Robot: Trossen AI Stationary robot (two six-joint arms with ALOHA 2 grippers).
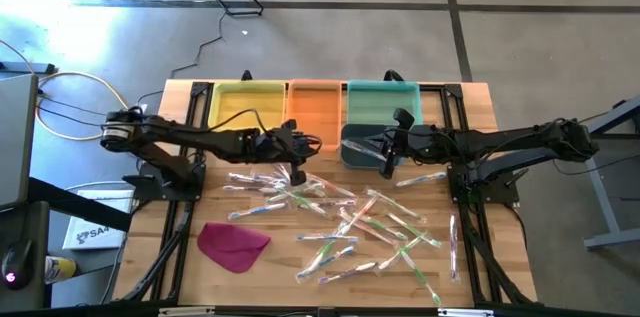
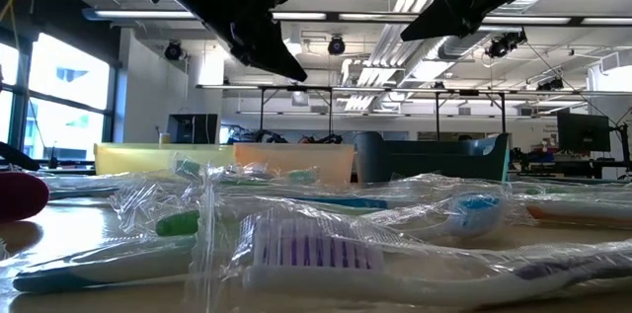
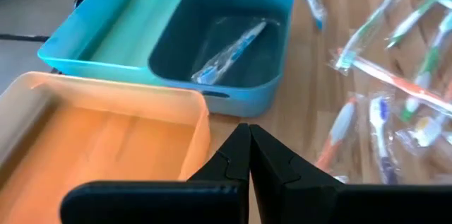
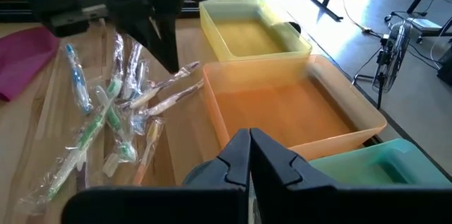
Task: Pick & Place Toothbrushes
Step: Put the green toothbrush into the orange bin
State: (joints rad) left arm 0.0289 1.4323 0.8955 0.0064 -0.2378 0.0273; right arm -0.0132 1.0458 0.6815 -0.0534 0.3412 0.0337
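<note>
Centrally, toothbrushes (image 1: 350, 222), seemingly clear of edges.

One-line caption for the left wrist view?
Shut left gripper above orange bin; one wrapped toothbrush lies in the dark blue bin.

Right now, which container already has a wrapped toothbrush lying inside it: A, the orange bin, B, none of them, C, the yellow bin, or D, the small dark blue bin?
D: the left wrist view shows one wrapped toothbrush lying in the small dark blue bin, while the orange bin and the yellow bin show bare floors.
</note>
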